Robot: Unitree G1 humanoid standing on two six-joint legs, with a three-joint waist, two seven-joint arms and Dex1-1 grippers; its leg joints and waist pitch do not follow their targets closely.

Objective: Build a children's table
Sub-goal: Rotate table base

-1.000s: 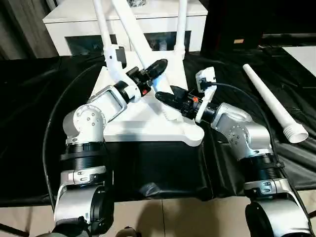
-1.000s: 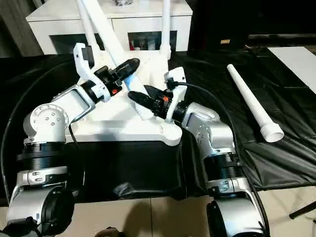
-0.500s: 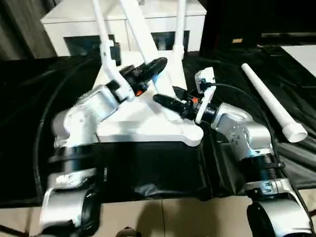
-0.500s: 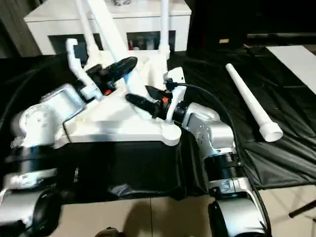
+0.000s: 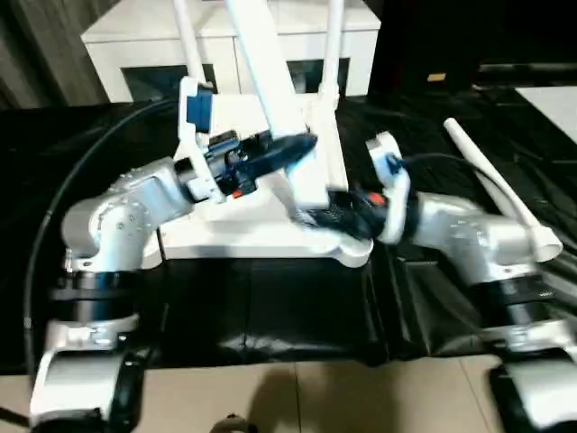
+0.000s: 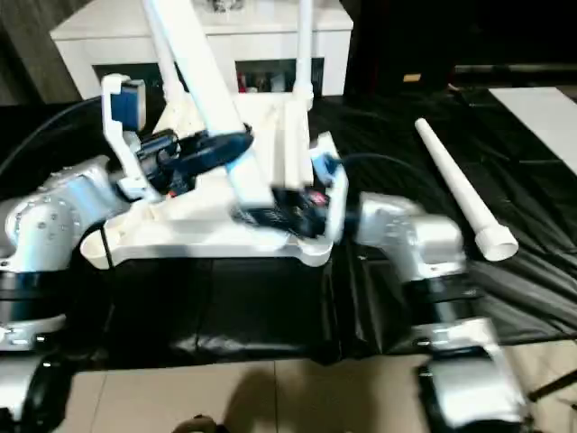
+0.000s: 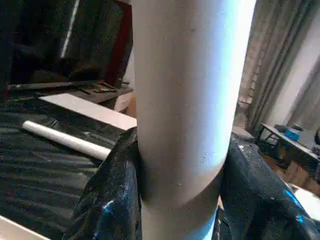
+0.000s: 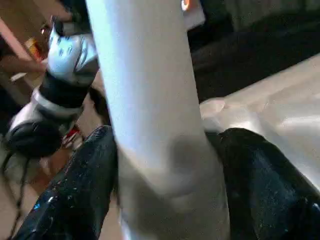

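Note:
The children's table lies upside down: its white tabletop (image 5: 225,236) rests on black cloth, with two legs (image 5: 187,36) (image 5: 334,45) upright in the far sockets. A third white leg (image 5: 269,63) leans over the near right corner socket. My left gripper (image 5: 302,144) is shut on this leg partway up, its fingers (image 7: 107,200) pressed against both sides of the tube (image 7: 185,100). My right gripper (image 5: 313,216) sits lower, by the leg's foot, open, with its fingers (image 8: 265,190) flanking the tube (image 8: 150,100). A fourth leg (image 5: 491,185) lies loose on the cloth at the right.
A white glass-door cabinet (image 5: 135,50) stands just behind the tabletop. Black cloth (image 5: 270,307) covers the work surface to its front edge, with tan floor below. A white board (image 5: 554,99) lies at the far right.
The right gripper's fingers have spread apart around the leg's lower end. The held leg now stands a little steeper. My left arm has swung further left while keeping its grip.

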